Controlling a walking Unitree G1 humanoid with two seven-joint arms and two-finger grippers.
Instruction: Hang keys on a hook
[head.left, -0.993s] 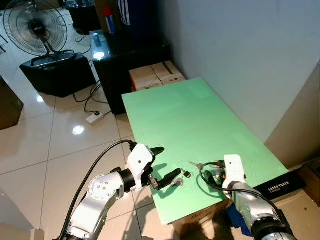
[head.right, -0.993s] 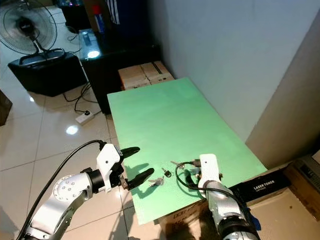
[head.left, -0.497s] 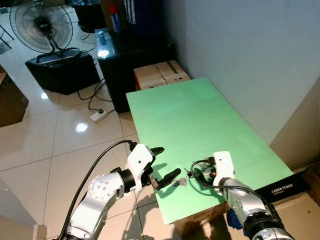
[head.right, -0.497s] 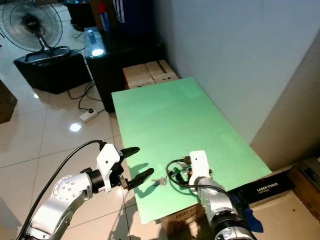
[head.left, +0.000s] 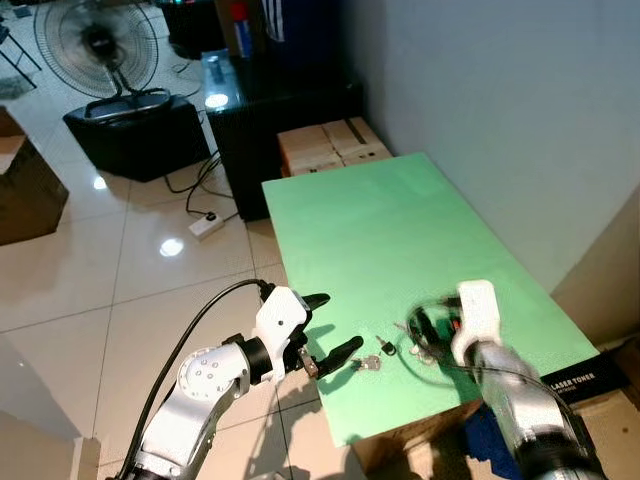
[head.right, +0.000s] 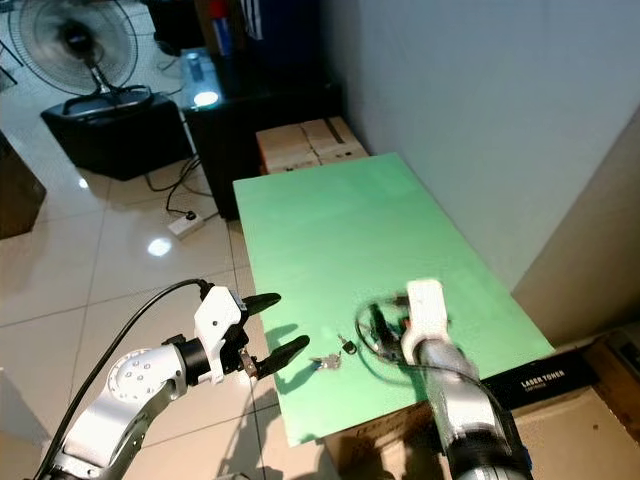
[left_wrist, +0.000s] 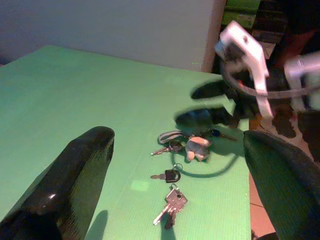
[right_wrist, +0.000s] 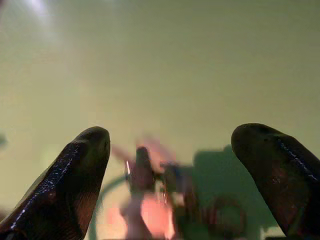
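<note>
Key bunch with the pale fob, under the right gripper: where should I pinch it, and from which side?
Pinch the pale fob, the bulkiest part of the key bunch; the keys and ring lie flat on the green table and look hard to get fingers under. Come straight down from above with the right gripper, whose fingers are open and hover just over it. The left gripper waits open beside the table edge.

Right gripper (head.left: 432, 330) motion-blurred; key bunch (right_wrist: 155, 200) beneath it sharp in the left wrist view, individual keys distinguishable. Fan (head.left: 95, 40) cropped by the top edge.
</note>
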